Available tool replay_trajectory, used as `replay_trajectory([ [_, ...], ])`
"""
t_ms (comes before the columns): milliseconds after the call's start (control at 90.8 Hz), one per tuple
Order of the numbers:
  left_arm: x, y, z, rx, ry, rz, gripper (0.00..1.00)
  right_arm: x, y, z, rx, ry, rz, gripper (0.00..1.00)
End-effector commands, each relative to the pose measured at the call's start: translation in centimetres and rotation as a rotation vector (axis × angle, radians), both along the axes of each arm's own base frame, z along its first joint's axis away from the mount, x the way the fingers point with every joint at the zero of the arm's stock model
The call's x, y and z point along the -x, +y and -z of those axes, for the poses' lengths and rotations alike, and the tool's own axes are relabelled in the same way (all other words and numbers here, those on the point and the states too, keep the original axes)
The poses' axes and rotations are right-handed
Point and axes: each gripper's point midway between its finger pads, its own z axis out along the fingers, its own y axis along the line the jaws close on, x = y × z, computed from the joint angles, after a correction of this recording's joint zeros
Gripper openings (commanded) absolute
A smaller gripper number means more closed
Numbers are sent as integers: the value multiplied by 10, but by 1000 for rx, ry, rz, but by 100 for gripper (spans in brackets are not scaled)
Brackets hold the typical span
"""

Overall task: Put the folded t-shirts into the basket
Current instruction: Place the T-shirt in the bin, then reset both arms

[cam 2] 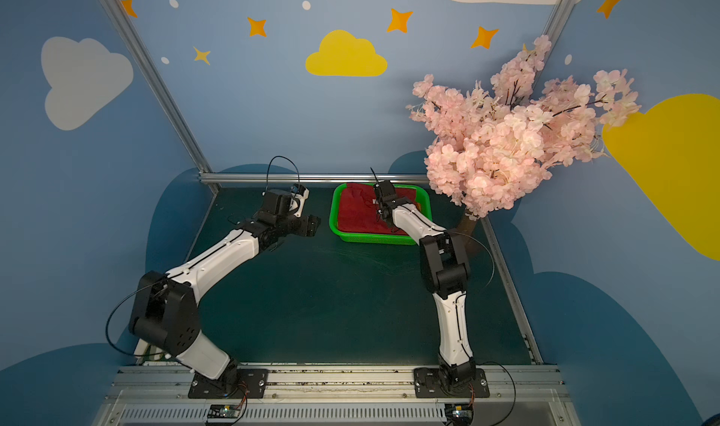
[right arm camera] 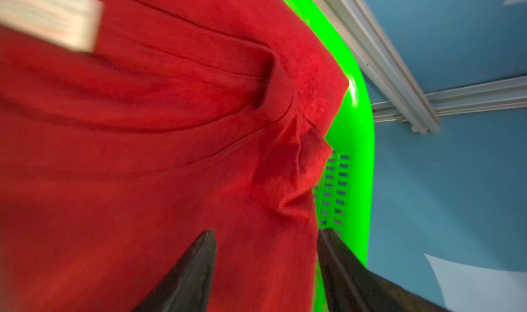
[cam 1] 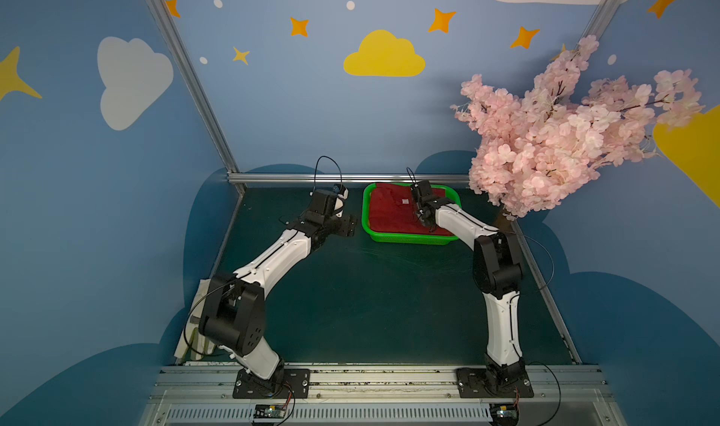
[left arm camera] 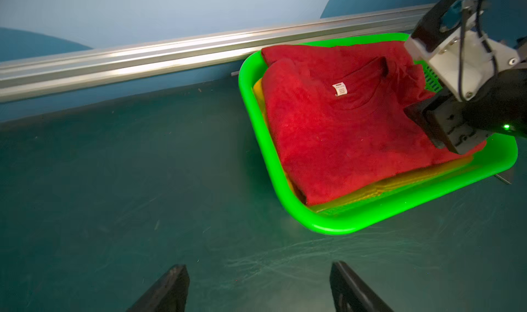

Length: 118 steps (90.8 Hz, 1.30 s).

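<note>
The green basket (cam 1: pixel 366 219) (cam 2: pixel 333 219) (left arm camera: pixel 342 226) (right arm camera: pixel 362 153) stands at the back of the table. A dark red folded t-shirt (cam 1: pixel 389 213) (cam 2: pixel 358 215) (left arm camera: pixel 328 136) (right arm camera: pixel 142 168) with a white neck label (left arm camera: pixel 340 89) lies on top inside it. A yellow t-shirt edge (left arm camera: pixel 258 95) shows beneath it. My right gripper (cam 1: pixel 424 220) (cam 2: pixel 383 219) (left arm camera: pixel 433 128) (right arm camera: pixel 265 250) hovers over the basket's right side. It is open, its fingers astride the red shirt's edge. Left of the basket, my left gripper (cam 1: pixel 350 225) (cam 2: pixel 315 225) (left arm camera: pixel 259 285) is open over bare mat.
A pink blossom tree (cam 1: pixel 565 132) overhangs the back right corner, its trunk (cam 1: pixel 506 214) just right of the basket. A whitish glove (cam 1: pixel 195 326) lies at the front left by the left arm's base. Aluminium rails (cam 1: pixel 350 178) border the dark green mat (cam 1: pixel 370 299).
</note>
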Motion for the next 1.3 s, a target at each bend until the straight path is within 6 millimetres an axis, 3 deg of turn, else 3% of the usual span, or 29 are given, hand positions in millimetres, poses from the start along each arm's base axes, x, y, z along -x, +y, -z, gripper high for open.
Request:
replay_trajectory([
  [0,16,9,-14,71,-64,-9,86,22,21,-46,7,-92,-35,69],
  [110,41,26,-6,90,-95,-43,90,47,44,-66,-4,-138,-86,76],
  [220,67,45,14,103,-79,-90,95,74,60,-86,-33,-180,-126,82],
  [330,86,60,19,118,-100,-125,100,99,60,-100,-89,-215,-131,87],
  [452,101,76,18,132,-155,-173,100,127,44,-108,-180,-238,-115,90],
  [617,113,101,18,126,-195,-255,100,162,10,-106,-249,-264,-74,94],
  [683,116,112,16,118,-219,-292,100,177,-7,-95,-254,-257,-50,95],
  [925,118,149,13,62,-315,-431,100,218,-92,-77,-316,-357,155,97],
  [1101,104,162,26,16,-302,-461,100,232,-140,-69,-440,-487,311,97],
  [1289,87,167,43,-49,-276,-449,100,230,-165,-54,-487,-548,386,97],
])
